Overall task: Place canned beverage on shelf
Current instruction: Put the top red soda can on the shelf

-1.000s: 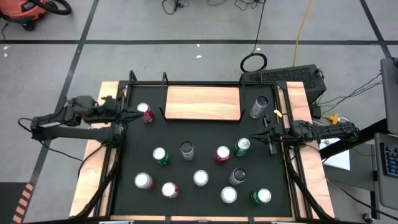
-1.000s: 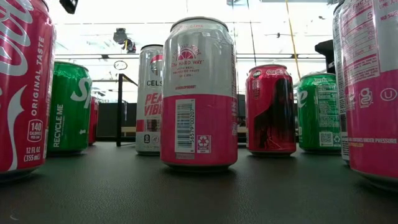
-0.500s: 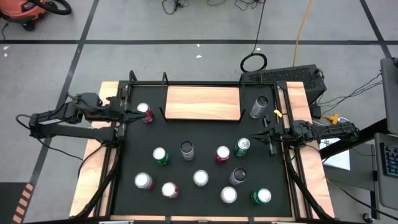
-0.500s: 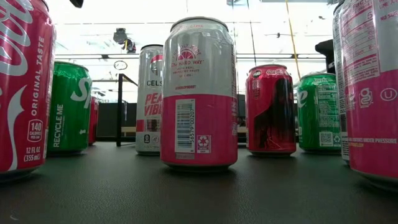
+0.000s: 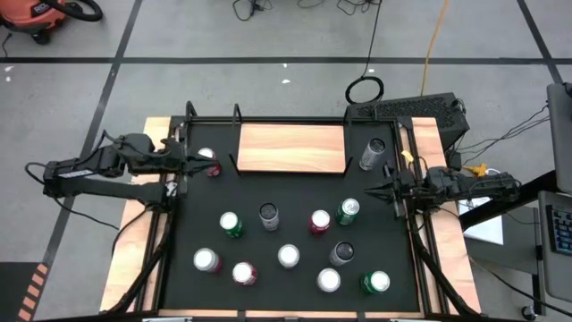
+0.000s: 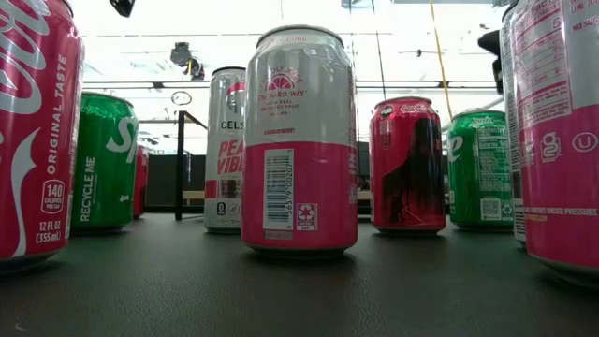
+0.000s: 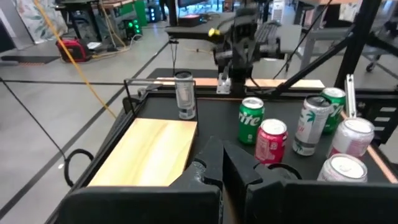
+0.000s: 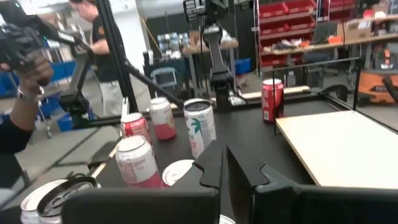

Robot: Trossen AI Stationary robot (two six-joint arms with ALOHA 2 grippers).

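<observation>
I see the left gripper (image 5: 189, 161) over a red can (image 5: 210, 162), fingers together; right gripper (image 5: 371, 187) likewise, shelf (image 5: 291, 148) bare.

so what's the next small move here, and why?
Probably open the left gripper and ease it around the red can under it. Its jaws are shut, the shelf is bare, and that can stands beside the shelf's left end. The right gripper, also shut, waits at the mat's right edge.
</observation>
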